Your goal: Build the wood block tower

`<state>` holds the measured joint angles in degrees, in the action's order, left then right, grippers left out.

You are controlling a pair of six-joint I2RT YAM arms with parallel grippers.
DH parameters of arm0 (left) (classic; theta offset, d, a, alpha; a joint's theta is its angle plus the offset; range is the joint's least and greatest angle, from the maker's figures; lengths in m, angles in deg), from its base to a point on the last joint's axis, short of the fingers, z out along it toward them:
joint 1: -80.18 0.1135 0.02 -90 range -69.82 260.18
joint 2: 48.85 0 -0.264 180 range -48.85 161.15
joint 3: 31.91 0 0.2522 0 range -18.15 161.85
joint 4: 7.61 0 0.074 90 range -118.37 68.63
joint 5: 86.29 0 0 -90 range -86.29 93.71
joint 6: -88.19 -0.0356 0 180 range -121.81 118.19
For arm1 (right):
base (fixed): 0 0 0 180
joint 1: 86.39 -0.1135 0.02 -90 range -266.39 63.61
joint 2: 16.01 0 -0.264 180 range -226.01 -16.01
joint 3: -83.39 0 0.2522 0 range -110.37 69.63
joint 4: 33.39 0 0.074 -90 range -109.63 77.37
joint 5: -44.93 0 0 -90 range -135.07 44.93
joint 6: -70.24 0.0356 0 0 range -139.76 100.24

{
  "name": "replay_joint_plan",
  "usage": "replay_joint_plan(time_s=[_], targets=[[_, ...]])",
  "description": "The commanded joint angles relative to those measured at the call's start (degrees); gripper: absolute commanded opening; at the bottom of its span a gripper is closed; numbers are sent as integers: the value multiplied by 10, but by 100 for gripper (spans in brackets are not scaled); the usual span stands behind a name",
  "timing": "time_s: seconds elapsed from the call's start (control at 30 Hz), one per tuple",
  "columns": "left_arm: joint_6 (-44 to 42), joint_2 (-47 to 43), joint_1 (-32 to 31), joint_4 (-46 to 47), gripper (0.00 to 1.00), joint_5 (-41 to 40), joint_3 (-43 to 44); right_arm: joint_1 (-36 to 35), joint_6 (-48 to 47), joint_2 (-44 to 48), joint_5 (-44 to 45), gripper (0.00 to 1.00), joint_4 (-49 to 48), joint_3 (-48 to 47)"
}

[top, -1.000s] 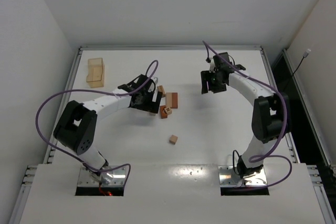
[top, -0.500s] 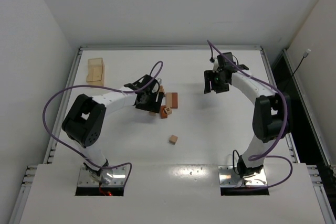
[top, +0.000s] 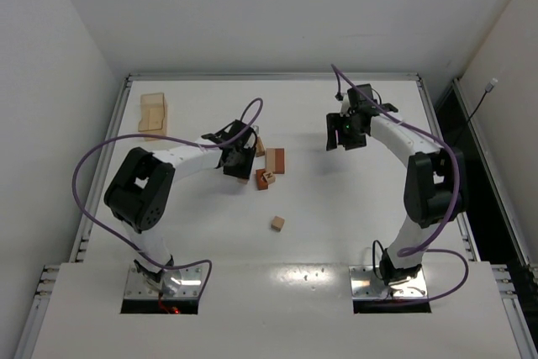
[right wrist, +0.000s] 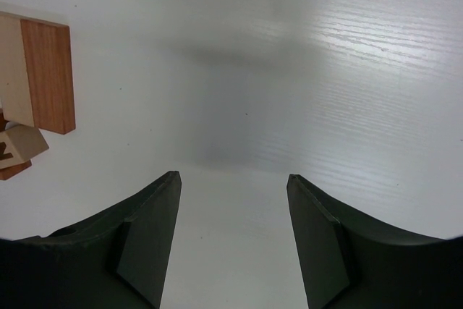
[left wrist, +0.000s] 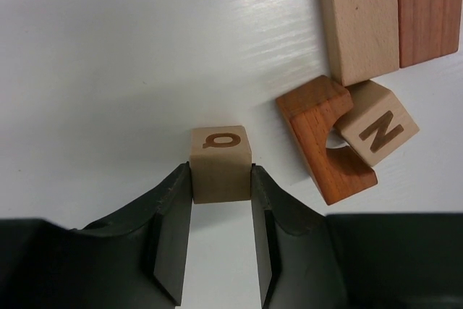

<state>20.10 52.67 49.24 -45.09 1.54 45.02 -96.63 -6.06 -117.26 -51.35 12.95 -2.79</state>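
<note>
The left fingers [left wrist: 173, 215] are clenched on a tan Q cube [left wrist: 221, 161], one pad pressed to each of its sides. The right fingers [right wrist: 155, 229] stand spread with nothing between them, over bare white surface [right wrist: 289, 70], well apart from the blocks. Just beside the Q cube, one N cube [left wrist: 377, 130] tilts against one notched reddish block [left wrist: 318, 157]. Past them lie two bars side by side, a tan bar [left wrist: 358, 19] and a reddish bar [left wrist: 428, 9]. One lone cube [top: 277, 223] lies nearer the arm bases. A pale wooden tray [top: 153, 113] sits at the far left. White walls [top: 252, 14] enclose the surface.
</note>
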Motion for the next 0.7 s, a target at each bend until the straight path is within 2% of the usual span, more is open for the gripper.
replay_joint_plan(time_s=[0.0,0.23,0.47,0.67], targets=[[2,-4,0,21,2,-16,18,3,2,4,-7,58,-22,0],[-3,-20,22,16,0,-11,45,3,-9,32,4,53,-27,5],[13,-88,28,25,0,-46,52,-7,-27,72,4,51,-45,5],[23,-136,28,61,0,-42,52,-54,-115,86,73,48,-32,-56]])
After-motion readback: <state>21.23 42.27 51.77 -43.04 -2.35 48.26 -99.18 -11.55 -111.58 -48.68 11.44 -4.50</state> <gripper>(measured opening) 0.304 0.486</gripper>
